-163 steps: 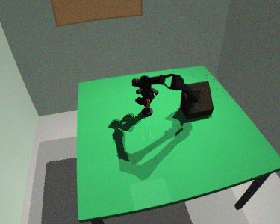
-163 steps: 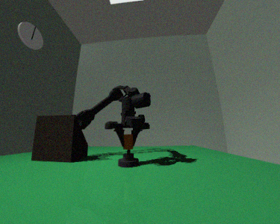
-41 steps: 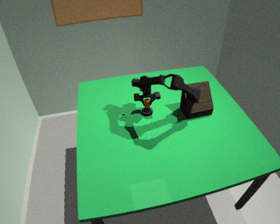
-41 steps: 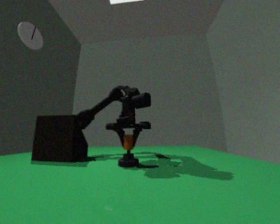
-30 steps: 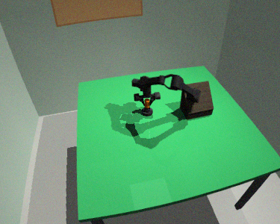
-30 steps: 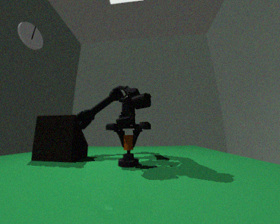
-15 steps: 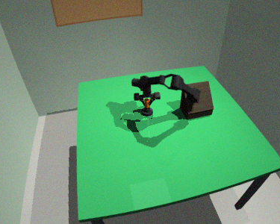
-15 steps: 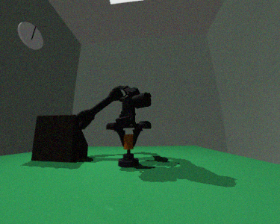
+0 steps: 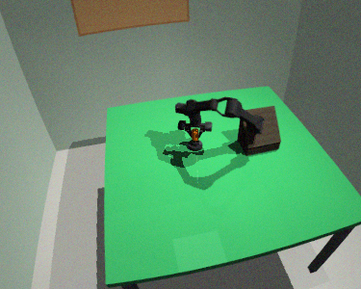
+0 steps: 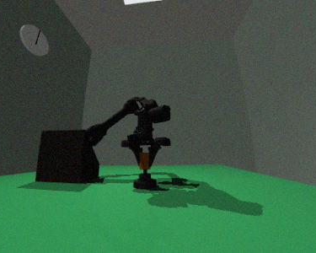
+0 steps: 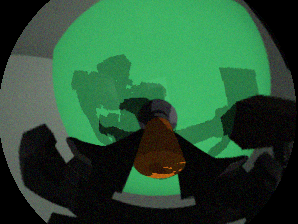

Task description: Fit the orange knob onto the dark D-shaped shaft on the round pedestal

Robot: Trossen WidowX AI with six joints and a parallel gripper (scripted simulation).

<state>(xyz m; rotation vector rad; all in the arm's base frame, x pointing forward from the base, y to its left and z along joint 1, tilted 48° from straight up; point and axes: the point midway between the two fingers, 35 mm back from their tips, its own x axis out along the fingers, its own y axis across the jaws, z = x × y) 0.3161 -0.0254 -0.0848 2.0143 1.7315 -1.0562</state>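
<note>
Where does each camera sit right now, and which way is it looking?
Top: high off one side, angled down across the table at the dark block; whole arm shows.
Exterior: low near tabletop height, looking level across; whole arm, side-on.
Wrist: on the arm, looking down past the gripper; only fingers and their mounts show.
Top and exterior share block, orange knob and pedestal.

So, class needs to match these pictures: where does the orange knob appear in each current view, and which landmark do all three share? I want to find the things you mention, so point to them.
Top: the orange knob (image 9: 195, 135) (image 10: 144, 161) (image 11: 159, 150) is just right of centre, slightly above mid-height.
Exterior: left of centre, below mid-height.
Wrist: just right of centre, in the lower half.
Shared landmark: the round pedestal (image 9: 194, 145) (image 10: 144, 183) (image 11: 167, 111).
</note>
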